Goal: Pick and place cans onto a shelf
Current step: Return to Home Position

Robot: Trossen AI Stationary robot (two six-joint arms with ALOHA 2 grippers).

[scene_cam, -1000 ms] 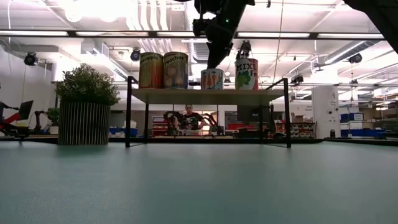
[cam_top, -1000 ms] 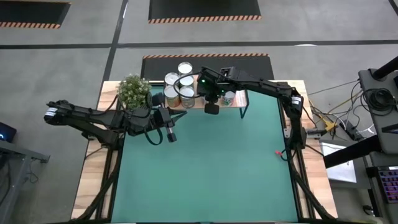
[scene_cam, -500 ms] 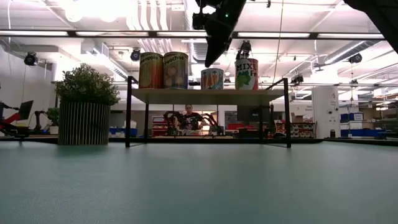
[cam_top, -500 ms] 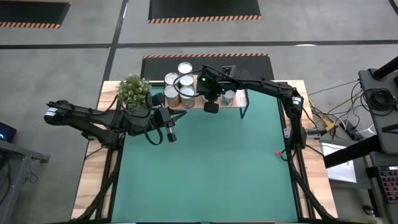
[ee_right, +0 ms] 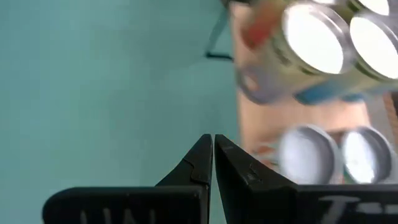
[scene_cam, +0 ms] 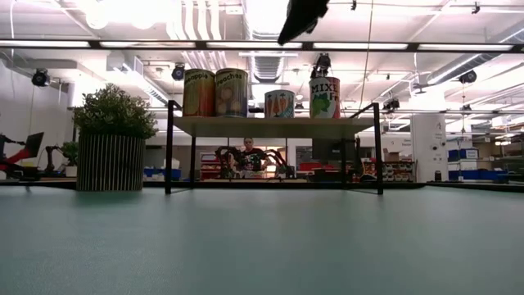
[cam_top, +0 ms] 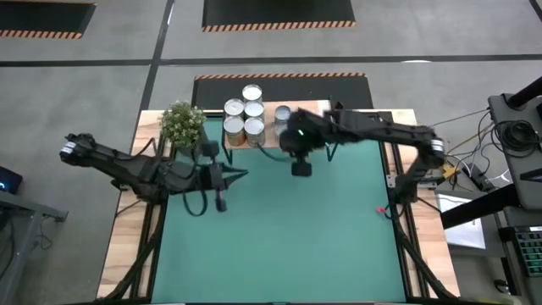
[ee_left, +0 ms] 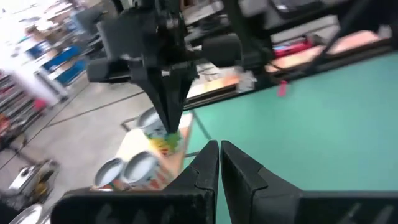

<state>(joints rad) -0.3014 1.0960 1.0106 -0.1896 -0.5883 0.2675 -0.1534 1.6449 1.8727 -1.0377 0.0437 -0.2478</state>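
Several cans [cam_top: 243, 119] stand upright on the light-wood shelf [cam_top: 267, 138] at the table's far edge. The low view shows them in a row [scene_cam: 231, 92] on the board [scene_cam: 274, 125]. My right gripper [cam_top: 301, 169] hangs shut and empty over the green table, just in front of the shelf. It is high at the top of the low view [scene_cam: 300, 18], and its fingertips [ee_right: 212, 148] meet with nothing between them. My left gripper [cam_top: 220, 203] is shut and empty, in the air left of the table's middle. Its fingertips [ee_left: 219, 155] point toward the right arm.
A potted green plant [cam_top: 182, 124] stands at the far left beside the shelf [scene_cam: 115, 139]. The green table top [cam_top: 279, 246] stretches bare toward the near edge. A small red thing [cam_top: 379, 208] lies by the right edge. A person sits in the room behind the shelf [scene_cam: 248, 156].
My right gripper has drawn back from the cans on the shelf toward the table's near edge and a little to the right, rising as it went and staying shut. My left gripper has swung toward the near edge, still shut. The cans have kept still.
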